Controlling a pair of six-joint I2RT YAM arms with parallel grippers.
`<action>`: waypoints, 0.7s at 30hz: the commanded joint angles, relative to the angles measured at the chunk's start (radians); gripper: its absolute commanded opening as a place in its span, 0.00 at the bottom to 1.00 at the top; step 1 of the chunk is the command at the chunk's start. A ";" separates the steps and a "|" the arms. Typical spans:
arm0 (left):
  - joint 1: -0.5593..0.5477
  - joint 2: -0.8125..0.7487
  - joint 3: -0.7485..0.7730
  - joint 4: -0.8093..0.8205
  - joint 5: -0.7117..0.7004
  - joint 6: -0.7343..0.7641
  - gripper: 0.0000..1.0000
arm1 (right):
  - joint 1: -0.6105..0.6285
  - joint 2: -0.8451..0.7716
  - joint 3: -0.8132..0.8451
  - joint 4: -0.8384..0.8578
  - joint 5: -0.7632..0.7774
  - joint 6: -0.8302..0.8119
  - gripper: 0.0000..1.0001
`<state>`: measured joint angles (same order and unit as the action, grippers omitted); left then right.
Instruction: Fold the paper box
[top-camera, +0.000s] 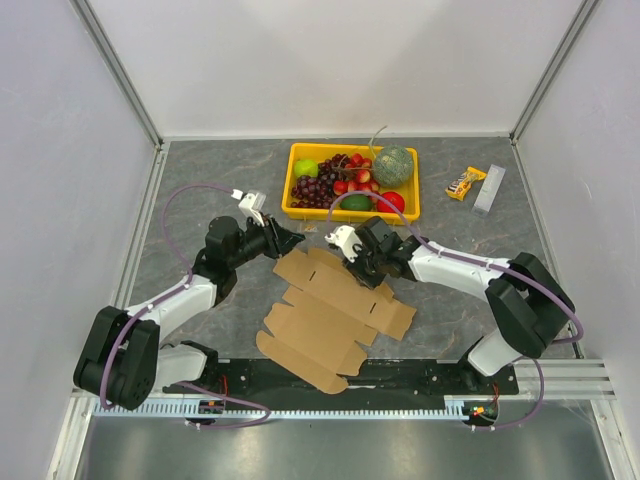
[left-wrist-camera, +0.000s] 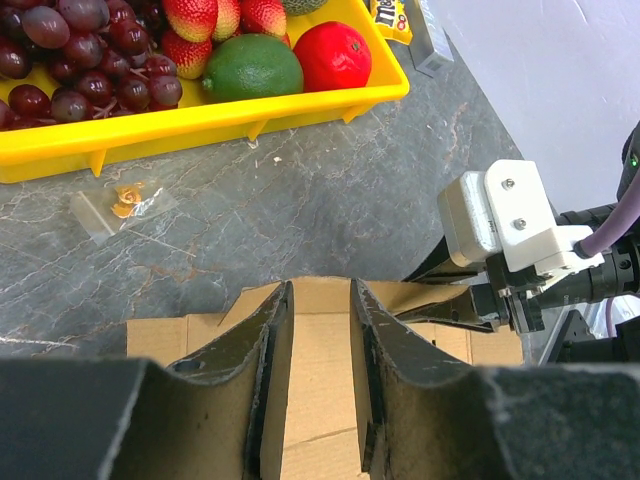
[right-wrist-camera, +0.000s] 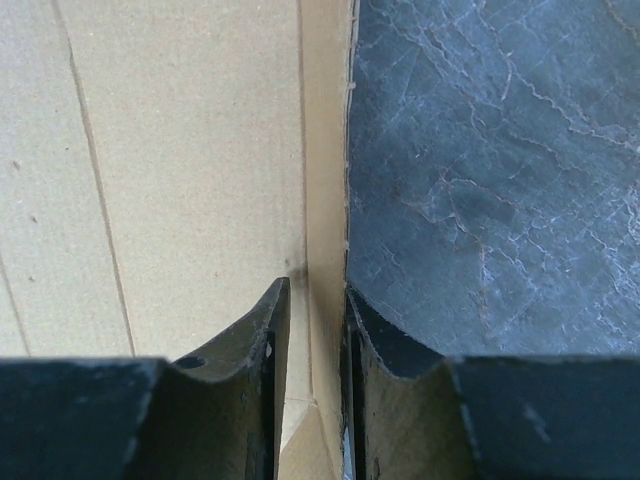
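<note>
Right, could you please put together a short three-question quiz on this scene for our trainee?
1. True or false: the paper box already stands folded into shape.
2. What sits just beyond the box? A: a yellow tray of fruit. B: a blue bowl. C: a stack of plates.
3. Fill in: the left pincer and right pincer are both at the box's ___ edge (near or far from the arm bases).

Key: 1 false, it lies as a flat sheet; 2 A; 3 far.
</note>
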<state>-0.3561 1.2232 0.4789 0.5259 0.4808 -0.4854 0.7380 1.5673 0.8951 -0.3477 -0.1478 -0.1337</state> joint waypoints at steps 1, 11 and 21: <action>-0.003 -0.013 -0.003 0.037 0.010 -0.015 0.35 | 0.006 -0.035 -0.012 0.072 0.025 0.016 0.32; -0.004 0.041 0.024 0.016 -0.004 -0.015 0.35 | 0.006 -0.049 -0.025 0.095 0.033 0.022 0.00; -0.020 0.219 0.158 -0.056 -0.015 -0.013 0.20 | 0.006 -0.056 -0.030 0.099 0.019 0.026 0.00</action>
<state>-0.3573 1.3964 0.5705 0.4721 0.4725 -0.4854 0.7380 1.5459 0.8661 -0.2840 -0.1177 -0.1139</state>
